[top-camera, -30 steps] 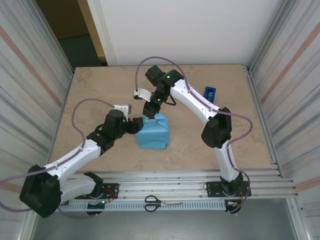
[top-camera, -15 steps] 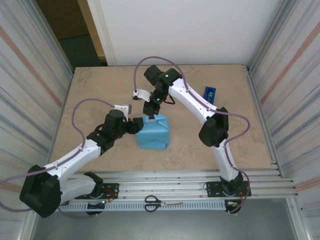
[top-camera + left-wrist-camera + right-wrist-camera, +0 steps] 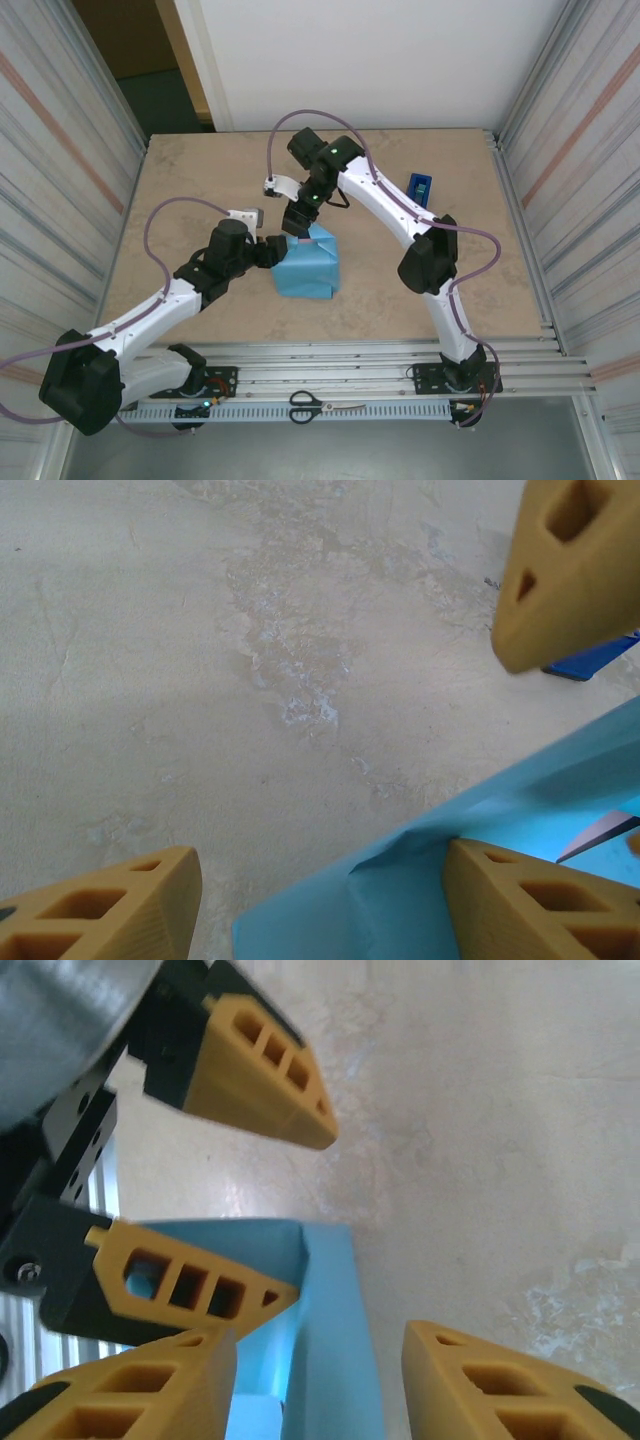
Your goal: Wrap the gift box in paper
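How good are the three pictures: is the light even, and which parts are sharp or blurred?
Top external view: even light, only soft shadows on the table, the paper sharp, the side walls leaning outward. Left wrist view: the table sharp, the orange fingers near the lens softer. Right wrist view: the orange fingers at the bottom edge slightly soft, the table beyond clear.

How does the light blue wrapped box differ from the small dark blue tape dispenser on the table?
Colour: the paper-wrapped box is light sky blue; the tape dispenser is dark blue.
Size: the box is larger; the dispenser is small and narrow.
Place: the box sits mid-table with the left gripper and right gripper at it; the dispenser stands apart toward the right side, untouched.
Both rest on the table.
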